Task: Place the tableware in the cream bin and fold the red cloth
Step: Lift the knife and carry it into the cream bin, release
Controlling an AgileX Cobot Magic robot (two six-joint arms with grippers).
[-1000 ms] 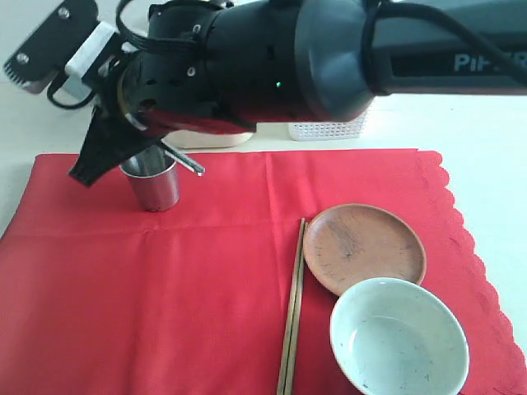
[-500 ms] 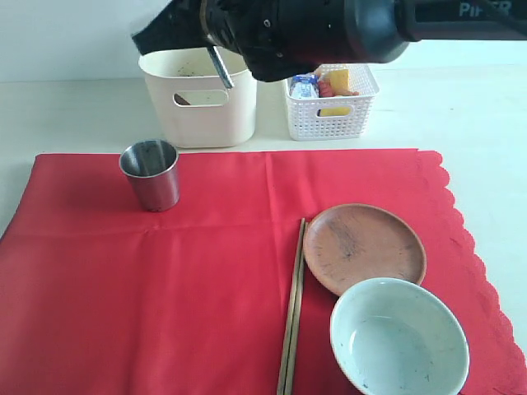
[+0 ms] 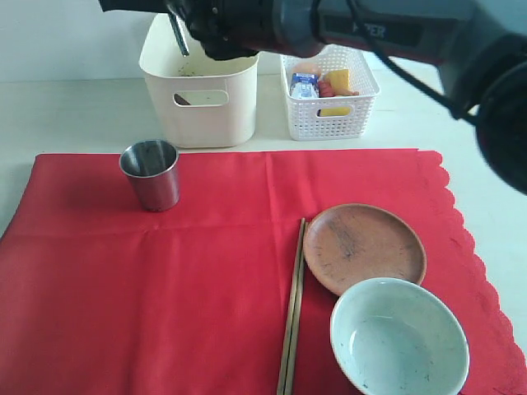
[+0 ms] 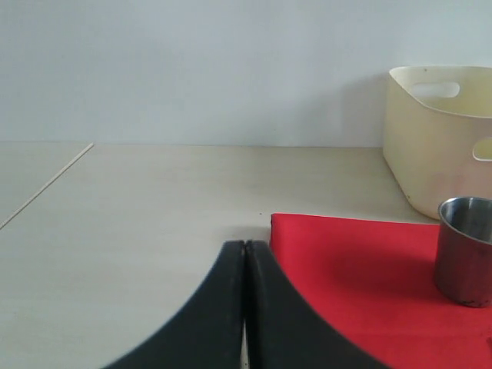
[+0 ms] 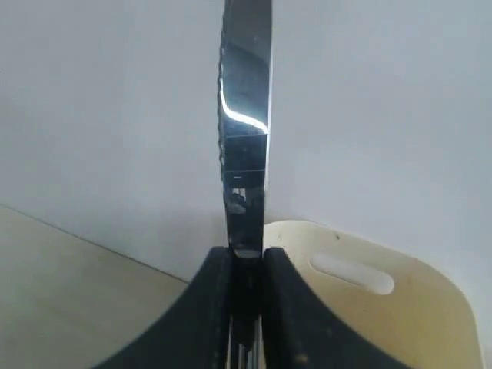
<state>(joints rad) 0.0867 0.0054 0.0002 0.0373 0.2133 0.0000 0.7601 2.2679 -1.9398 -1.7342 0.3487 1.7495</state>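
Observation:
My right gripper (image 5: pixel 247 254) is shut on the steel knife (image 5: pixel 246 131), whose handle hangs over the cream bin (image 3: pixel 200 99) at the back. On the red cloth (image 3: pixel 165 288) stand the steel cup (image 3: pixel 151 174), the wooden chopsticks (image 3: pixel 292 304), the round brown plate (image 3: pixel 364 248) and the pale green bowl (image 3: pixel 399 336). My left gripper (image 4: pixel 245 247) is shut and empty, well above the table by the red cloth's corner (image 4: pixel 338 254), with the cup (image 4: pixel 465 250) and the bin (image 4: pixel 438 138) beyond. A dark handle shows through the bin's cut-out (image 3: pixel 183 99).
A white lattice basket (image 3: pixel 331 105) with food items stands right of the cream bin. The pale table (image 3: pixel 74 111) surrounds the cloth, and a white wall rises behind. The right arm's dark body (image 3: pixel 346 29) spans the top of the exterior view.
The right arm has lifted from beside the steel cup and swung back over the cream bin, carrying the knife. The cup, plate, bowl and chopsticks have not moved.

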